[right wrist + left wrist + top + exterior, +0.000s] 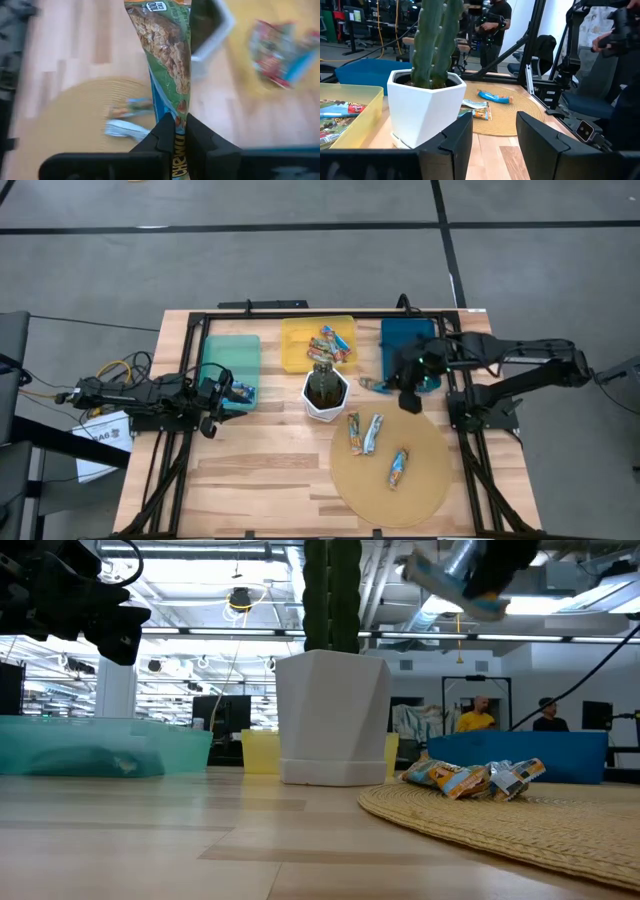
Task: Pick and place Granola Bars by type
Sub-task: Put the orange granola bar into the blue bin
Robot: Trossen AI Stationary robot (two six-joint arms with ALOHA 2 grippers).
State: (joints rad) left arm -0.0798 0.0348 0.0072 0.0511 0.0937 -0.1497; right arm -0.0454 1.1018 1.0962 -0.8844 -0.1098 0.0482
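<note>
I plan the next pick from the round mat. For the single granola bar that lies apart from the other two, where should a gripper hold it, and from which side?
Grip the lone granola bar across its narrow middle, coming straight down from above. It lies flat on the woven mat with bare mat along both long sides, so the fingers probably fit there. The pair of bars is well clear.

Held granola bar [167,60]: green wrapper, blue edge. Bins: teal [228,352], yellow [296,345], blue [402,336]. Pot [326,396] white; cactus [436,40] green. Mat [420,490] tan woven.
</note>
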